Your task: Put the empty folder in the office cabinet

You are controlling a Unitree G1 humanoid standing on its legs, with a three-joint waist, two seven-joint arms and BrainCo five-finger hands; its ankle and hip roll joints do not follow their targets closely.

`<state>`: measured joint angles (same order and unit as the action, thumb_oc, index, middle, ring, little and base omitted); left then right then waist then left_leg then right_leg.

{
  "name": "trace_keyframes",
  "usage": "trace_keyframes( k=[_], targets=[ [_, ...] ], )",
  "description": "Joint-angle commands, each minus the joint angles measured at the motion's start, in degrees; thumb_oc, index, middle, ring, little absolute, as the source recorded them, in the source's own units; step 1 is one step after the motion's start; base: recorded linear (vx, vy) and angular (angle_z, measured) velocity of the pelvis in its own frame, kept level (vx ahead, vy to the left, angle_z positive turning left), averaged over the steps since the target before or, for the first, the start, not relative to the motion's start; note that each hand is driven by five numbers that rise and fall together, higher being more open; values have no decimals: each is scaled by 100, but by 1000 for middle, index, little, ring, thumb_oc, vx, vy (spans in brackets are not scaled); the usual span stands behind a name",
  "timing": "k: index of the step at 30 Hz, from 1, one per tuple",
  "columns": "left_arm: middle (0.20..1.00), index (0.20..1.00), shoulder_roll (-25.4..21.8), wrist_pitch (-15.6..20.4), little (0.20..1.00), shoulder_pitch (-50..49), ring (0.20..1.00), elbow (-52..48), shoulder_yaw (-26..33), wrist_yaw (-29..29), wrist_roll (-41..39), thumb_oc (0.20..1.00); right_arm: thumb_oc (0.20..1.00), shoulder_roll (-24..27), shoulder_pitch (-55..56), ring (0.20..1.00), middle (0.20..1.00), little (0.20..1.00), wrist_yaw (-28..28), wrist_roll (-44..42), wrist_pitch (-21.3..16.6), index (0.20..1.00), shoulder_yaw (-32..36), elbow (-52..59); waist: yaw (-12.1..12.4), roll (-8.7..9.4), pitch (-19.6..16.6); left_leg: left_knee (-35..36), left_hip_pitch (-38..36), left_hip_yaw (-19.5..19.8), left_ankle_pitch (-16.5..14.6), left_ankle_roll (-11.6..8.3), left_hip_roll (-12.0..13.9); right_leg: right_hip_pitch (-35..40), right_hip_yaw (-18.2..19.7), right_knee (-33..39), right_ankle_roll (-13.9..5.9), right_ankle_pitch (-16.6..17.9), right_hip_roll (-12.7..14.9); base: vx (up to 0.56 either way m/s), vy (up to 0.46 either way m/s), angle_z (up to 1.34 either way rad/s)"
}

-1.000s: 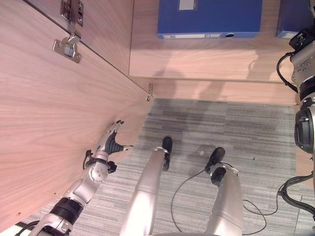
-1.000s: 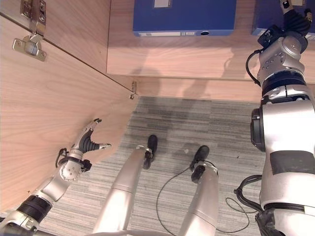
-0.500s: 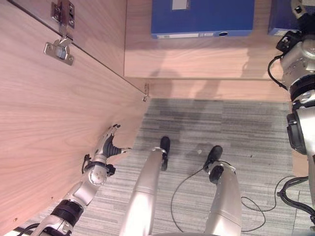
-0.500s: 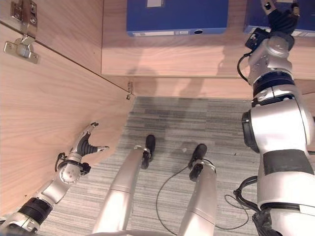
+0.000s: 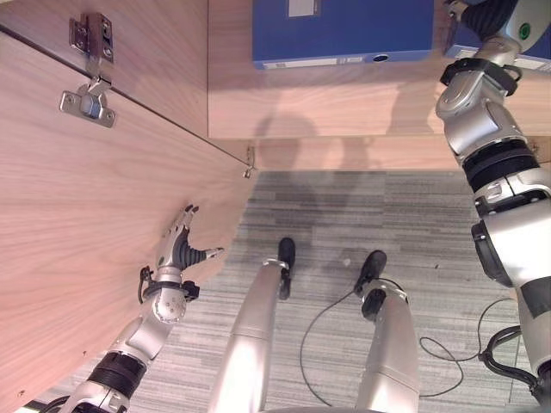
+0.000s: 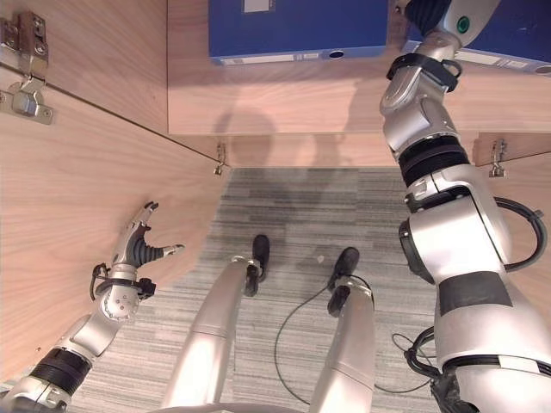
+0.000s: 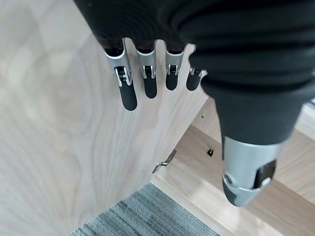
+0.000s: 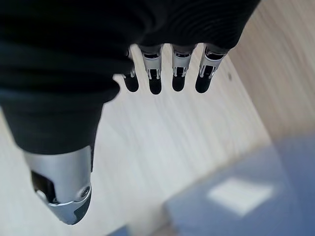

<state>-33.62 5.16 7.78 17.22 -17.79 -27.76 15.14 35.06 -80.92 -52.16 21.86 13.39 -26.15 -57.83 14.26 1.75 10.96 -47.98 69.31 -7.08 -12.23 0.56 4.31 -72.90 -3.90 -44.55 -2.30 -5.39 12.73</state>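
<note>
Left eye view: two blue folders are seen lying on the cabinet shelf [image 5: 344,99], the nearer blue folder [image 5: 343,30] towards the left and a second blue folder [image 6: 508,34] further right, partly hidden behind the right arm. The right hand [image 8: 162,73] is raised over the shelf just above that second folder; in its wrist view the fingers [image 8: 155,81] are held straight and relaxed, nothing is gripped, and a blurred blue cover with a pale label is seen past them. The left hand [image 5: 182,249] is spread open against the inner face of the open cabinet door [image 5: 77,241], fingers straight, with a door hinge [image 5: 86,95] further up the panel.

The placing step is judged to be done, both folders resting inside the cabinet and neither hand holding one. The next move is thought to call for the right arm to be drawn clear of the shelf, so that the door can be swung shut by the left hand without catching the arm.

Pale labels are seen on the folder spine and cover, but no writing on them can be read.
</note>
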Motion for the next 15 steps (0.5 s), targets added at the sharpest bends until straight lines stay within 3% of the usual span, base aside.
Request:
trace_keyframes(
  k=[1, 9, 15],
  targets=[
    [1000, 1000, 48, 47, 1000, 52, 1000, -167, 474, -208, 218, 1000, 1000, 483, -5, 1000, 1000, 1000, -281, 454, 164, 1000, -8, 639, 49, -158, 134, 388, 65, 532, -391, 380, -456, 351, -446, 624, 96, -389, 52, 0, 0, 0],
    [1000, 1000, 97, 53, 1000, -12, 1000, -134, 525, -166, 270, 1000, 1000, 432, 272, 1000, 1000, 1000, -373, 714, 278, 1000, 163, 787, 37, -129, 93, 390, 51, 537, -410, 395, -458, 367, -405, 655, 87, -358, 53, 0, 0, 0],
    [1000, 1000, 140, 19, 1000, -14, 1000, -201, 564, -178, 304, 1000, 1000, 102, 796, 1000, 1000, 1000, -500, 712, 321, 1000, 493, 837, -11, -160, 90, 456, -42, 507, -393, 398, -440, 461, -380, 740, 65, -315, 73, 0, 0, 0]
  ],
)
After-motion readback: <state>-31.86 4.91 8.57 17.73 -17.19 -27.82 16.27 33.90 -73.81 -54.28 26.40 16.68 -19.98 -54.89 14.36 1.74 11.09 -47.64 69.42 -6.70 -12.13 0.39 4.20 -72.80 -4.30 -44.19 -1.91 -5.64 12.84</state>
